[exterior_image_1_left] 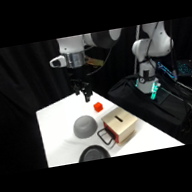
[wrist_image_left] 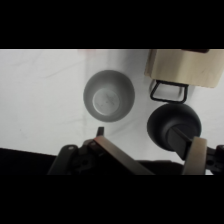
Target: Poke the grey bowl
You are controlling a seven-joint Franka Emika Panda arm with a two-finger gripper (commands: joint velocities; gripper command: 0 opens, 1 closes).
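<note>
Gripper hangs above the table, holding nothing; it is fully open. I'd drop straight onto the grey bowl, clearing the box.

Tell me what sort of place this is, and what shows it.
Most likely a robot lab test bench, not a home. A white arm's gripper hangs over a white table bearing a few props: the grey bowl, a tan box, a small red block. Black drapes surround it, with loose cables at right.

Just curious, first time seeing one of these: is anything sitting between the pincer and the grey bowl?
No. In the side view only bare white table lies between the pincer and the grey bowl.
</note>
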